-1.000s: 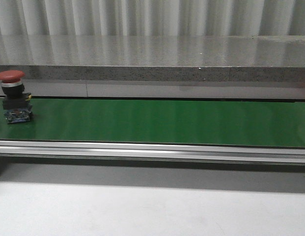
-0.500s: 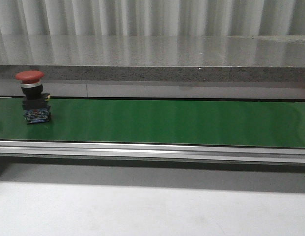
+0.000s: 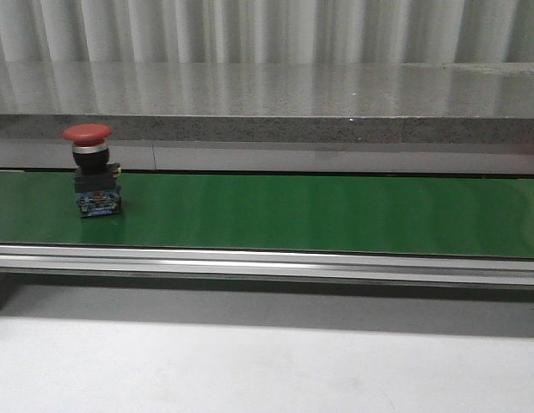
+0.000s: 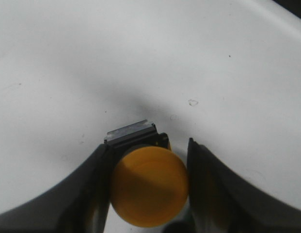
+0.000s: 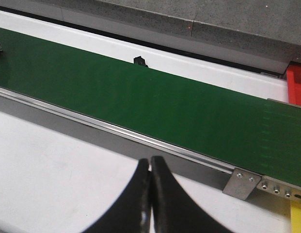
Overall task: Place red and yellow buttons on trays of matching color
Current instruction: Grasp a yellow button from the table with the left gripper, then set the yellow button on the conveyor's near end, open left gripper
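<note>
A red button stands upright on the green conveyor belt, near the belt's left end in the front view and about midway between its far edge and the aluminium rail along its near edge. To the button's right the belt runs bare across the frame. The white counter in front of the rail lies open as well.

In the left wrist view, the left gripper has its jaws pinching a yellow button, one dark finger against each side of the domed cap, the button's grey base pointing toward the white counter below.

In the right wrist view, the right gripper hangs over the counter just short of the rail, its jaws pressed together with nothing between them. At the belt's end a red tray shows beyond the far edge and a strip of a yellow tray on the near side, past the rail's end bracket.
</note>
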Robot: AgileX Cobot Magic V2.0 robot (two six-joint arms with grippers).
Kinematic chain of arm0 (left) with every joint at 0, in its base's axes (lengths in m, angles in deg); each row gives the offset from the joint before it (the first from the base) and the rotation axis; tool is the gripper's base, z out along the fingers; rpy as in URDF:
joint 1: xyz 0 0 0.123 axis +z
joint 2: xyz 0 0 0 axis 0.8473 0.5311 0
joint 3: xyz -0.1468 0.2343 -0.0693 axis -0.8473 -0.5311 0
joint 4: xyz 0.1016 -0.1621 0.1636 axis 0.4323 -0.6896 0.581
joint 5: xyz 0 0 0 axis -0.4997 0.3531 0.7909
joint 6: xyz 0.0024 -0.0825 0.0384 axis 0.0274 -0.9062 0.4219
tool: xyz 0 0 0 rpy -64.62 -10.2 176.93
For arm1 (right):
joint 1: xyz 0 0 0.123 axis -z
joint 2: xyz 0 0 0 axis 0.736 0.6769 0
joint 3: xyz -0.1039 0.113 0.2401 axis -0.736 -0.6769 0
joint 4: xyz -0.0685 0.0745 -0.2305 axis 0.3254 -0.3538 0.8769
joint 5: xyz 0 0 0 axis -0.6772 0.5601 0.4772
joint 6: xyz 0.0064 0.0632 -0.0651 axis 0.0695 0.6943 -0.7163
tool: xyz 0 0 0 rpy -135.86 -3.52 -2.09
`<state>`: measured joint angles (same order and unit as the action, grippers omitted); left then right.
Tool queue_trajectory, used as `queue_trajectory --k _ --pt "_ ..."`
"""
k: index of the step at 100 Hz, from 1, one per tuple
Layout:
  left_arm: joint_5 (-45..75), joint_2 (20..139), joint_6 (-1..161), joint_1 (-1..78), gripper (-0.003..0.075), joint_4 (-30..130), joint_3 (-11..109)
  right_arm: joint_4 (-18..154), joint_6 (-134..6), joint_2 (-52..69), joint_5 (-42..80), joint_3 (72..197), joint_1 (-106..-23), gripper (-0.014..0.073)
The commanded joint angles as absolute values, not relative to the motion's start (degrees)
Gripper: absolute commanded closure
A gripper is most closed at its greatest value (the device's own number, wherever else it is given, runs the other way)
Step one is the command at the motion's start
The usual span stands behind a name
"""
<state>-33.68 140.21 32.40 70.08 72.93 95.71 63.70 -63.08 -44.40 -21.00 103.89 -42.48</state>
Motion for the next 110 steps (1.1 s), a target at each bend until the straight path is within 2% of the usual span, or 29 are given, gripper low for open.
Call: queue_trajectory --k 1,48,90,97,110 --pt "-32.56 133.34 33.17 70.03 0.0513 72.57 95.26 62.80 -63.60 -43.55 -17.39 105.20 -42.46 0.0659" --pt "-20.41 112.04 35.61 66.38 0.0513 71.48 69.47 62.75 -63.60 -43.55 -17.39 105.20 -42.46 0.0659" --pt "-18.47 110.73 35.76 62.03 0.0504 68.94 63.54 62.69 -63.60 -43.55 -17.39 105.20 -42.46 0.0659" --pt "-18.34 110.82 36.86 62.03 0.0449 68.94 63.54 62.69 -63.60 -43.55 -17.39 105.20 -42.46 0.0659" --pt "-18.34 110.82 37.57 62.03 0.0197 69.13 63.54 62.69 -63.60 -43.55 -17.39 105.20 -42.46 0.0659"
